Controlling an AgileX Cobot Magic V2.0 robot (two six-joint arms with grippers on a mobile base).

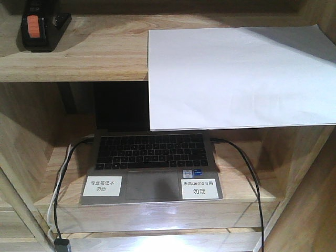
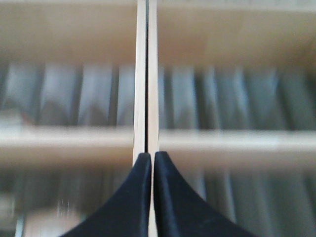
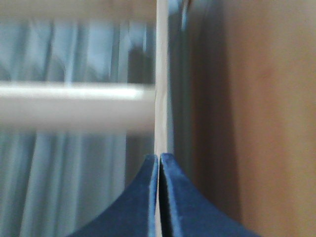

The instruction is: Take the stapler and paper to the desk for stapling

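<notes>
The black stapler (image 1: 39, 29), with an orange patch on top, lies at the far left of the upper shelf board (image 1: 79, 63) in the front view. On the same shelf to the right rests the white paper (image 1: 236, 79), its near edge hanging out over the shelf front. Neither gripper shows in the front view. My left gripper (image 2: 152, 154) is shut with nothing between its fingers and faces a blurred wooden upright (image 2: 146, 74). Equally shut and empty, my right gripper (image 3: 159, 156) hangs beside a wooden side panel (image 3: 271, 113). The desk is out of view.
An open laptop (image 1: 152, 168) with two white printed labels (image 1: 102, 186) sits on the lower shelf under the paper. Black cables (image 1: 252, 173) run from both its sides down past the shelf front. Wooden side walls close the compartment left and right.
</notes>
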